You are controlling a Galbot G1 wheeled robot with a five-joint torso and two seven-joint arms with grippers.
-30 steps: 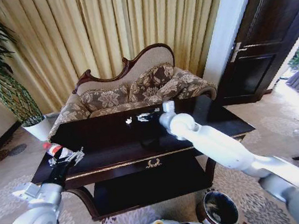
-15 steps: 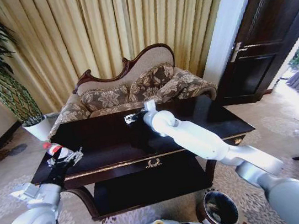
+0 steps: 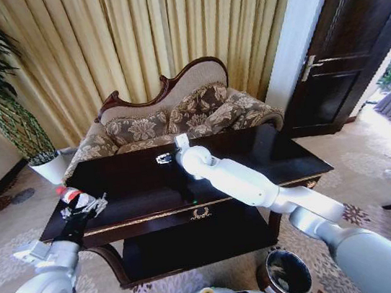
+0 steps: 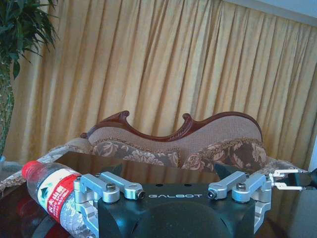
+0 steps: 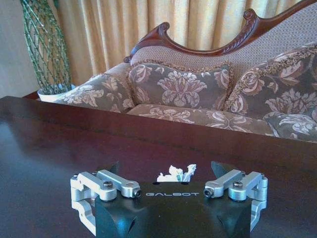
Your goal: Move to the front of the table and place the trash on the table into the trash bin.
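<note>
**Both arms out over the dark tabletop**

The right gripper (image 3: pixel 162 158) sits low at the far side of the table, its jaws spread wide with nothing between them. Just ahead of it, seen from the right wrist, lies a small crumpled white scrap (image 5: pixel 177 173) with a touch of green, resting on the glossy wood between the two jaw linkages. The white right arm (image 3: pixel 260 188) stretches diagonally across the tabletop (image 3: pixel 269 152) from the robot's right.

The left gripper (image 3: pixel 82 207) is at the table's left end, jaws also spread wide. The plastic bottle (image 3: pixel 72 197) with its red cap and red-white label lies tilted on the wood, right beside one of the left gripper's fingers (image 4: pixel 89 198); whether it touches, I cannot tell.

On the floor near the robot's base, in front of the table and to the right, stands the round dark bin (image 3: pixel 286 273). Behind the table are a patterned sofa (image 3: pixel 170 124), yellow curtains (image 3: pixel 151 36) and a potted plant (image 3: pixel 10 121) at the left.
</note>
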